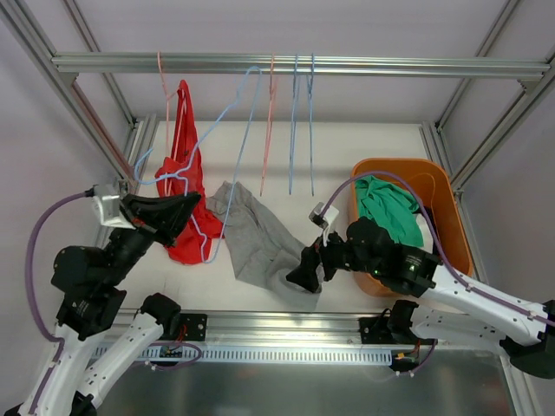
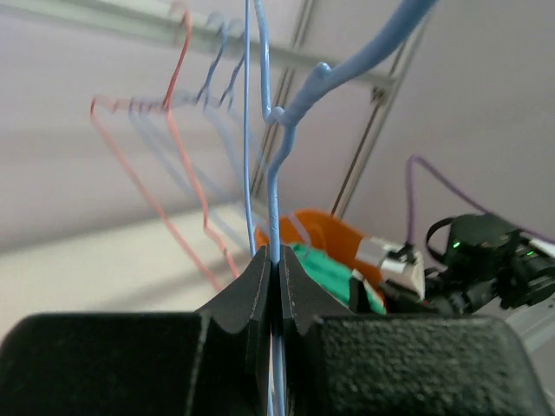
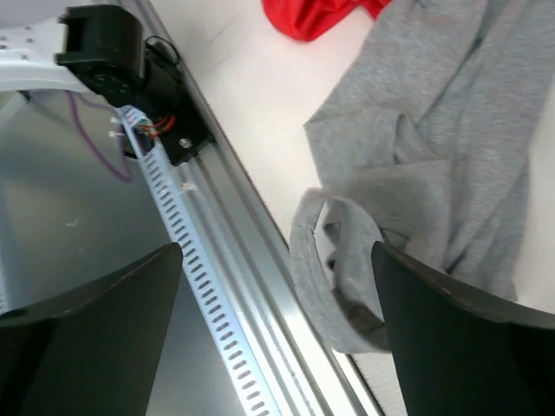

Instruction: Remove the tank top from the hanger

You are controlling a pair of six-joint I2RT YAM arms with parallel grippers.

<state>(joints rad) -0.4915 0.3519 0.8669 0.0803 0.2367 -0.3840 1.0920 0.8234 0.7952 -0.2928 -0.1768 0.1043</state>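
A grey tank top (image 1: pixel 256 238) lies crumpled on the white table; its upper corner lies by the lower arm of a light blue wire hanger (image 1: pixel 234 113), and I cannot tell whether it still hangs on it. The hanger's hook is off the top rail and it is pulled aslant to the left. My left gripper (image 1: pixel 186 212) is shut on the hanger's wire (image 2: pixel 273 191); the wire runs up from between the closed fingers (image 2: pixel 276 269). My right gripper (image 1: pixel 303 276) is open just above the tank top's strap loop (image 3: pixel 338 260) at the table's front edge, fingers on either side (image 3: pixel 277 321).
A red garment (image 1: pixel 184 173) hangs at the left beside my left gripper. Bare pink (image 1: pixel 269 121) and blue hangers (image 1: pixel 302 121) hang from the rail (image 1: pixel 295 63). An orange basket (image 1: pixel 395 162) with green cloth (image 1: pixel 390 208) stands at the right. A slotted aluminium rail (image 3: pixel 251 260) borders the front.
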